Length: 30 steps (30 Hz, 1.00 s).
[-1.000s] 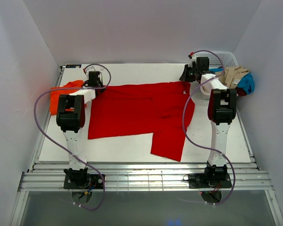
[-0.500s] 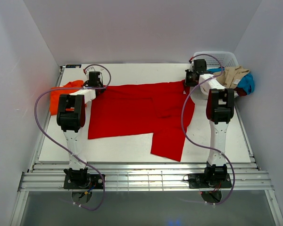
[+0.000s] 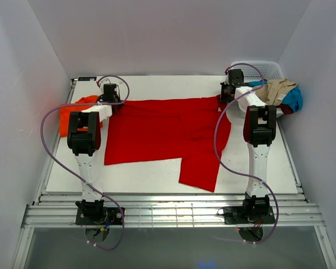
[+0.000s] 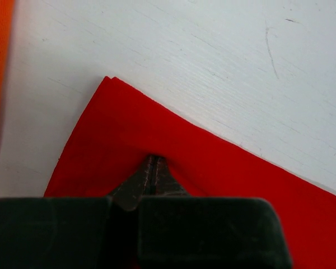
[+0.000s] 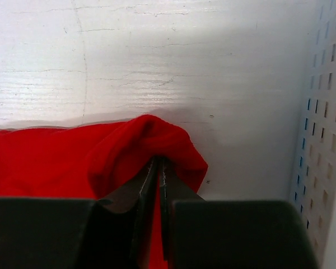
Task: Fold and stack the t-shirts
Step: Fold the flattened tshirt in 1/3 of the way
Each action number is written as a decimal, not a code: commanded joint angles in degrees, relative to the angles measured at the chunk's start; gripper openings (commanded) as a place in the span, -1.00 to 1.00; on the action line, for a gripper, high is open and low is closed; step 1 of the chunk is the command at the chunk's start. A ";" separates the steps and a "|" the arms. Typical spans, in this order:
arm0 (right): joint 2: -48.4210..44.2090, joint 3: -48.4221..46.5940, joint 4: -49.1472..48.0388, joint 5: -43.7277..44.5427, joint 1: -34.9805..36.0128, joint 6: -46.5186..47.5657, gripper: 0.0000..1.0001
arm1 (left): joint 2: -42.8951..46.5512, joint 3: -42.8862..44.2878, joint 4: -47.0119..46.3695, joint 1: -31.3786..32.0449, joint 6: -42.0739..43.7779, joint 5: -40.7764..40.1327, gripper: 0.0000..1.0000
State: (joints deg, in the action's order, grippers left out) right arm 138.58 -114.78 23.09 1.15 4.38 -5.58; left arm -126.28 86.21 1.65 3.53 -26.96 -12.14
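Red t-shirt point(image 3: 162, 131) spread flat mid-tabletop point(image 3: 140, 176), one flap reaching toward near edge. Left fingers point(image 4: 141, 182) closed, pinching its far-left corner. Right fingers point(image 5: 144, 185) closed, pinching bunched far-right corner. Orange t-shirt point(image 3: 66, 117) folded at left edge. White basket point(image 3: 269, 70) far right, clothes point(image 3: 281, 89) heaped in it.

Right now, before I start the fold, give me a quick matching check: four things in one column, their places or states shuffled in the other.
Things:
1. red shirt
2. orange shirt
3. basket
4. left gripper

Places or states:
A. far right corner, clothes piled in it
B. shut on a corner of red cloth
C. spread across the middle
D. folded at the left edge

Pairs: 1-C, 2-D, 3-A, 4-B
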 commanded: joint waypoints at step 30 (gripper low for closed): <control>-5.16 4.21 -5.06 -0.79 -2.45 2.68 -0.39 | 6.58 -3.20 -6.57 -1.51 2.43 3.17 -0.67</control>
State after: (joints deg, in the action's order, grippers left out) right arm 136.62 -111.50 21.19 2.37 4.19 -5.10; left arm -120.46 76.84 -2.96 2.66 -28.05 -10.13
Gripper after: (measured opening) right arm 0.265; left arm 0.137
